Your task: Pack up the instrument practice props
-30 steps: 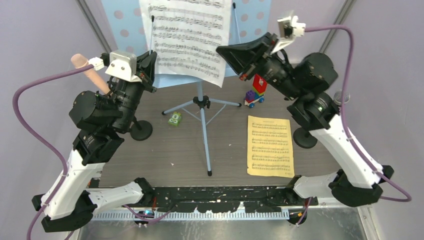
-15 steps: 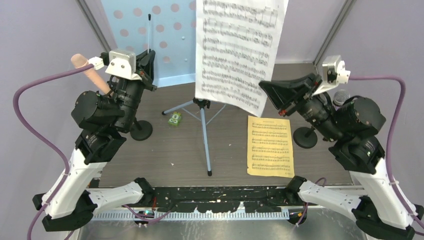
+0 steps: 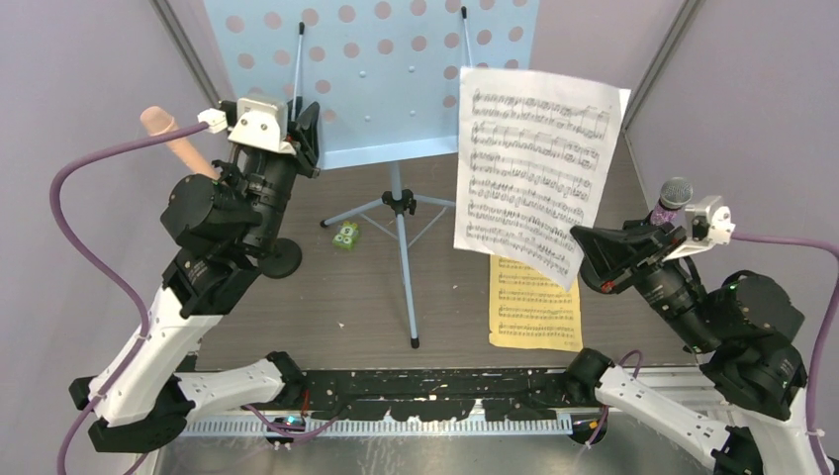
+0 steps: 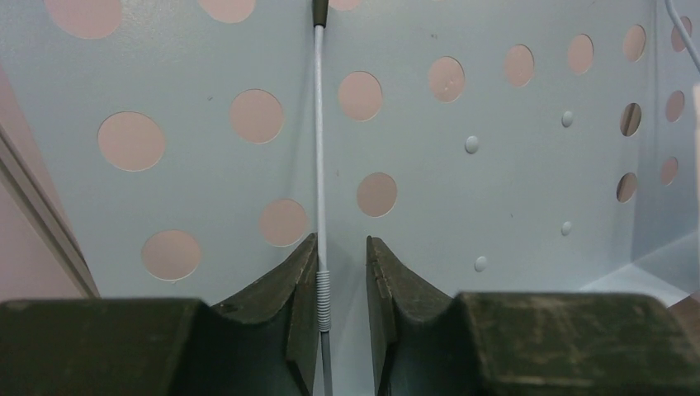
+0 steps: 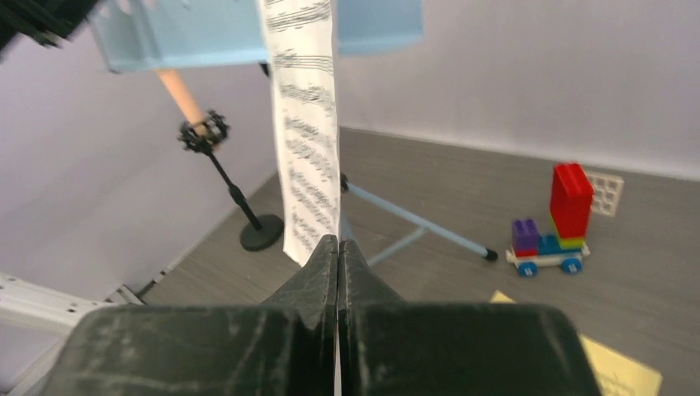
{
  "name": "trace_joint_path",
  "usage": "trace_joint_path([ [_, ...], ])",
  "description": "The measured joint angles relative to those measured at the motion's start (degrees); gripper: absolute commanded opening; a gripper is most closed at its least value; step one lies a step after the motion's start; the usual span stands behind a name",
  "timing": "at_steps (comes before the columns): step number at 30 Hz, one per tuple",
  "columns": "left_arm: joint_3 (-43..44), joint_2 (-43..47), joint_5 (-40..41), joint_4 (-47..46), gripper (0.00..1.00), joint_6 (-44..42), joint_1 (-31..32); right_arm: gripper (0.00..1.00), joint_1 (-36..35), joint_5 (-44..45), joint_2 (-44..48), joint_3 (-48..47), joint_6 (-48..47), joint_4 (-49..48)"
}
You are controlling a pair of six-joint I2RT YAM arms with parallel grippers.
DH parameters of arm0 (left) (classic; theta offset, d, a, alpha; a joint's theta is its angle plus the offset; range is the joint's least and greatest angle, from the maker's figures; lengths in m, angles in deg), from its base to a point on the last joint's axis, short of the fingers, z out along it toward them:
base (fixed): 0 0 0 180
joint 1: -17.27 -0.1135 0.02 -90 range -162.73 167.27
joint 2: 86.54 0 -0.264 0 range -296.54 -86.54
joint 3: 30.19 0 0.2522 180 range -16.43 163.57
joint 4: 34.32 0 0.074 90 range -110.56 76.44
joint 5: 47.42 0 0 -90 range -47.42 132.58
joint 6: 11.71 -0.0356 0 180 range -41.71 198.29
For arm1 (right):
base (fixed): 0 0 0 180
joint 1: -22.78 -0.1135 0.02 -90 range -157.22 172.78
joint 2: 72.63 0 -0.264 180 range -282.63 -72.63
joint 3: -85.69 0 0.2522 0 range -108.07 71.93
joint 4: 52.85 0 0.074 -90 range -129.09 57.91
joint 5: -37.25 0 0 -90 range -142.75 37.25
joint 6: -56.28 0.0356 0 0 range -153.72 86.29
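Bared since a moment ago, the rack point(image 3: 396, 79) now shows most of its perforated face, because the right arm has drawn back toward the near right and taken the white sheet point(image 3: 534, 168) with it. The rack stands on its tripod at the far middle of the table point(image 3: 336, 307).

The white sheet is in the air just right of the rack, apart from it, pinched at its near lower corner by the right pincer point(image 5: 338, 247), whose jaws are pressed flat together on the paper. Its long axis runs away from the fingertips and up toward the rack. How far it leans is hard to judge from above.

The yellow sheet point(image 3: 534, 307) lies flat on the table, near right, partly under the white sheet's lower edge and just left of the right pincer. Its long axis runs near to far. Laying white on yellow looks like a short drop for the right arm, which is far the nearer one.

The left pincer point(image 4: 342, 247) sits at the rack's left side, jaws narrowly apart. The thin wire point(image 4: 320, 165) runs upright between them, against the left jaw only and not clamped.
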Motion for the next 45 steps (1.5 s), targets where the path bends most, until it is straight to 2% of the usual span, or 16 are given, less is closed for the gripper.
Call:
trace_joint_path([
  [3,-0.42,0.15,-0.07,-0.33,0.37,0.02,0.02,0.01,0.0,3.67,2.36,4.28,2.08,2.23],
  [10,-0.7,0.66,-0.72,0.07,0.46,1.07,0.04,0.01,0.0,12.94,8.13,11.02,9.68,9.9],
  [18,-0.7,2.73,-1.16,1.05,0.48,1.6,0.04,0.01,0.0,21.24,9.35,11.23,18.88,19.65],
  [32,1.01,6.1,-3.96,3.54,0.53,4.59,0.04,0.01,0.0,22.23,6.82,15.52,27.93,27.17],
  [45,1.2,6.49,-5.03,5.09,0.54,5.75,0.04,0.01,0.0,11.69,-9.86,15.47,25.81,27.1],
])
